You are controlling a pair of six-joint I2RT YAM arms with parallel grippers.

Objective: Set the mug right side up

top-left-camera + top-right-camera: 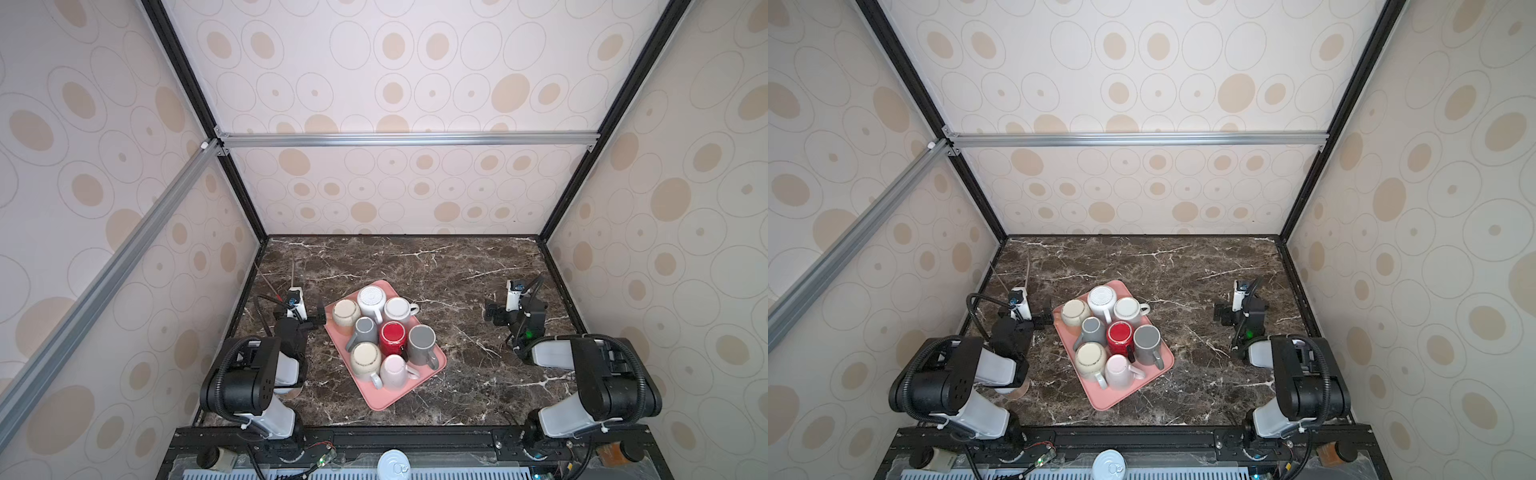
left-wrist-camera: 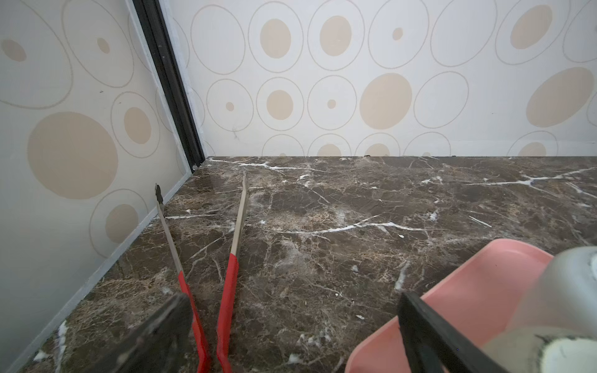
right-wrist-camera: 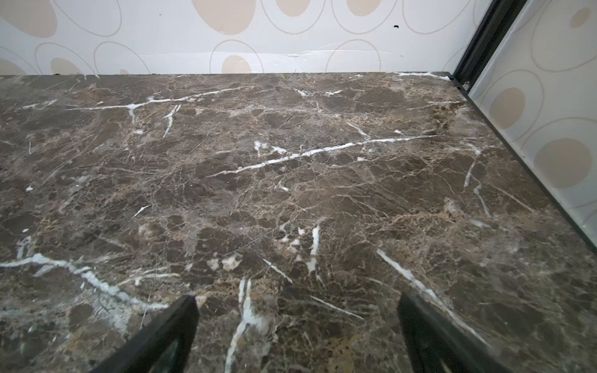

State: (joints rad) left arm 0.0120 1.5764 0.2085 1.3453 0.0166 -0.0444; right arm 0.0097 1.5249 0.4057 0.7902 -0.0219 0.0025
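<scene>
Surface: dark brown marble table (image 1: 415, 266) with white veins. It is closed in on three sides by cream walls (image 1: 415, 62) printed with beige ovals. An aluminium bar (image 1: 407, 139) crosses the back wall, and black posts stand in the corners.

Loose item: red-handled tongs (image 2: 226, 290) lie on the marble near the left wall, arms spread, tips toward the back corner.

Container: one pink tray (image 1: 386, 399), a little left of the table's middle, set at an angle. It holds eight mugs (image 1: 1120, 334), packed close, all base-up in both top views.
- Far end: ribbed white mug (image 1: 371, 298), plain white mug (image 1: 397, 309), speckled beige mug (image 1: 345, 312).
- Middle: small grey mug (image 1: 365, 328), red mug (image 1: 392, 334), large grey mug (image 1: 421, 343).
- Near end: cream mug (image 1: 365, 359), pale pink mug (image 1: 392, 370).

The tray's nearest corner is bare.

My left gripper (image 2: 292, 300): jaws wide apart, holding nothing, low at the tray's far left corner. One finger (image 2: 429, 332) is just beside the rim; I cannot tell whether it touches.

My right gripper (image 3: 297, 298): jaws wide apart, holding nothing, over bare marble on the right, well apart from the tray.
</scene>
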